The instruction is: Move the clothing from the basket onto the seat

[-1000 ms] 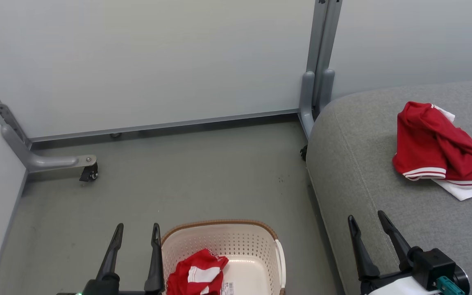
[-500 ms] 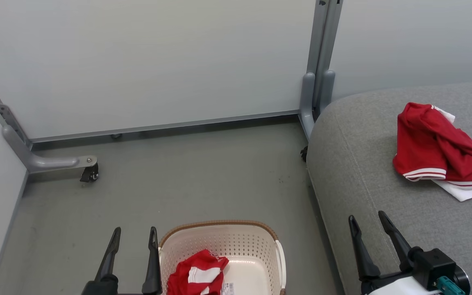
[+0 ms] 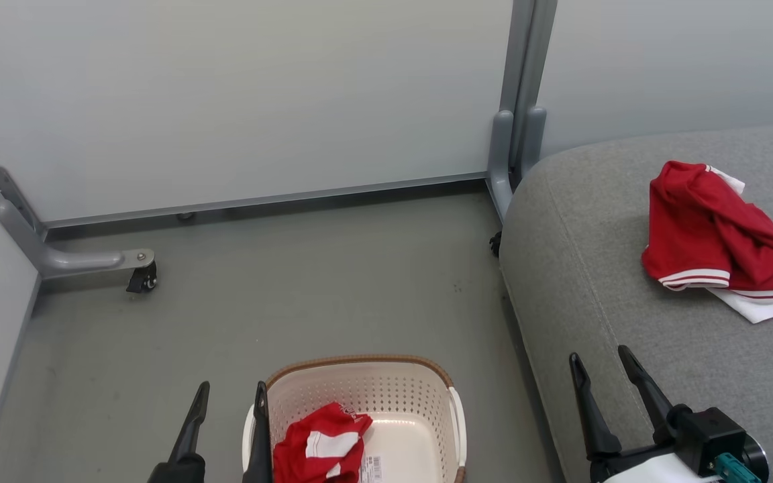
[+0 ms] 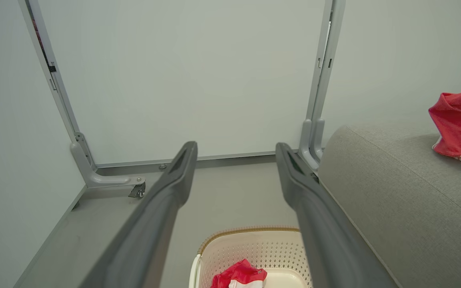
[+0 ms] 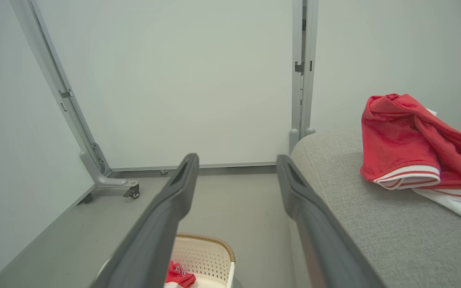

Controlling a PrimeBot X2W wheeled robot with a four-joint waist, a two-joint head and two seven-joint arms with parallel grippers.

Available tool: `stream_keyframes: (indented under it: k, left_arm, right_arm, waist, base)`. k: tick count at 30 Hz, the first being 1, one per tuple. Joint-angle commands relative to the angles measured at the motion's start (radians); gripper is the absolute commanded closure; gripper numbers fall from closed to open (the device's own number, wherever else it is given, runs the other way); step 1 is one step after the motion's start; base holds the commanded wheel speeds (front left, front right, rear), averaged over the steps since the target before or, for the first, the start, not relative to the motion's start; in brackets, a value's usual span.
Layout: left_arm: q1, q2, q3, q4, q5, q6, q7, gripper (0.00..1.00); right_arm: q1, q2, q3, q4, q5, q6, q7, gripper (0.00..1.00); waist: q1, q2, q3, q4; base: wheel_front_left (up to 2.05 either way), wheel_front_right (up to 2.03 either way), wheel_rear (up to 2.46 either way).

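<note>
One red garment (image 3: 708, 235) lies on the grey seat (image 3: 594, 282); a second garment (image 3: 323, 446) sits crumpled in the basket (image 3: 359, 362). Left claw (image 3: 233, 388) and right claw (image 3: 598, 353) hover spread, empty; the left likely dips in next to pinch cloth.

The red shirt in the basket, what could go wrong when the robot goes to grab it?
The left hand is open right beside the basket, so one finger might bump its rim or tip it. The red shirt is crumpled low inside, so the hand might pinch only a fold and drop it. The seat has a rounded edge, so a shirt put too near it might slide to the floor.
</note>
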Motion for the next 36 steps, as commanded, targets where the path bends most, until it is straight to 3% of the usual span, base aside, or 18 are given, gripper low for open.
stream_keyframes:
  k: [1,9,19,29,36]
  left_arm:
    - [-0.017,0.002,0.000,0.009,0.003,-0.004,0.000,0.00]
    - [-0.098,0.002,-0.030,0.094,0.024,-0.030,0.000,0.00]
    - [-0.389,0.004,-0.096,0.342,0.123,-0.068,0.000,0.00]
    - [-0.750,0.017,-0.181,0.803,0.210,-0.104,0.000,0.00]
    - [-0.956,0.024,-0.225,1.040,0.262,-0.077,0.003,0.00]
  right_arm:
    - [-0.008,-0.001,-0.002,-0.006,-0.004,-0.001,-0.003,0.00]
    - [-0.049,-0.005,-0.018,-0.022,-0.003,-0.001,-0.003,0.00]
    - [-0.218,-0.032,-0.046,-0.083,-0.015,-0.001,-0.003,0.00]
    - [-0.373,-0.050,-0.054,-0.172,-0.036,-0.001,-0.003,0.00]
    - [-0.461,-0.034,-0.066,-0.214,-0.036,-0.001,-0.003,0.00]
  waist:
    - [0.0000,0.0000,0.012,-0.004]
    - [0.0000,0.0000,0.108,-0.013]
    - [0.0000,0.0000,0.419,-0.030]
    - [0.0000,0.0000,0.693,-0.065]
    - [0.0000,0.0000,0.846,-0.121]
  base:
    - [0.00,0.00,0.00]
    - [0.00,0.00,0.00]
    - [0.00,0.00,0.00]
    - [0.00,0.00,0.00]
    - [0.00,0.00,0.00]
